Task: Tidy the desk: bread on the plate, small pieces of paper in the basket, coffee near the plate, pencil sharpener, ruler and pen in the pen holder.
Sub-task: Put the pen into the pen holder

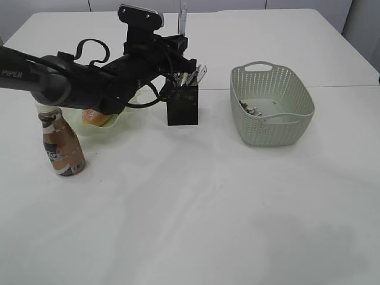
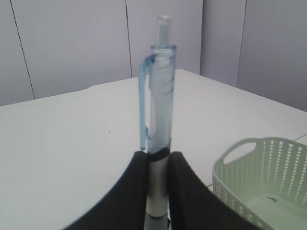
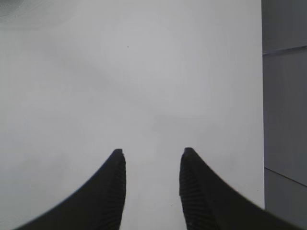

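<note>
From the outside, the left hand (image 1: 178,44) grips the pen (image 1: 183,21) upright, directly above the pen holder (image 1: 182,102); the basket (image 1: 271,105) sits well to its right. A tilted descent could catch the holder's rim or the things already inside.

At the left wrist, fingers (image 2: 127,191) clench the pen's (image 2: 159,120) lower barrel.

The right hand (image 3: 151,184) hangs released over bare surface (image 3: 144,72), edge rightward.

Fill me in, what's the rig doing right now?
The left gripper is shut on a clear blue pen, held upright above the black pen holder. Bread sits on the plate, the coffee bottle stands beside it, and paper scraps lie in the basket. The right gripper is open over bare table.
</note>
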Robot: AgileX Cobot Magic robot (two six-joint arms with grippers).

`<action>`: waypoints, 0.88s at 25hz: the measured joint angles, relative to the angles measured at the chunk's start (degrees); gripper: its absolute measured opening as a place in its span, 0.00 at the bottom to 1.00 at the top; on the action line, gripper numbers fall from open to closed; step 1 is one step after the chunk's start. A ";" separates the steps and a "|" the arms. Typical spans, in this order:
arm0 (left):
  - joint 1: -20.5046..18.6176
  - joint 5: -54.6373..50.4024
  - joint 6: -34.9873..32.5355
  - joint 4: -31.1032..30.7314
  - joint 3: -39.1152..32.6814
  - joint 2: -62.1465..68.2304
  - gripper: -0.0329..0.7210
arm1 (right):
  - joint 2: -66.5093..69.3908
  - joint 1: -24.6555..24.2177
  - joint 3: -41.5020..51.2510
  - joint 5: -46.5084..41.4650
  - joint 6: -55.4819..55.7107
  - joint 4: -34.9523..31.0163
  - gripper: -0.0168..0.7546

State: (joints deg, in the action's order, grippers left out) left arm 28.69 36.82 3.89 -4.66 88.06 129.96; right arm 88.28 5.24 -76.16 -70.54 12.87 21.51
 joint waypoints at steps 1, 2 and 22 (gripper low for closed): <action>-0.09 0.00 0.00 0.00 0.28 0.37 0.13 | 0.00 0.00 0.00 0.00 0.00 0.00 0.42; -0.12 0.00 0.00 0.00 0.71 0.95 0.13 | 0.00 0.00 0.00 0.00 0.00 0.00 0.42; -0.34 -6.16 0.00 0.00 4.89 4.32 0.13 | 0.00 0.00 0.00 0.00 0.00 0.00 0.42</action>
State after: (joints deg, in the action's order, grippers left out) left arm 28.36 30.66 3.89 -4.66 92.94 134.29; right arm 88.28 5.24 -76.16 -70.54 12.87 21.51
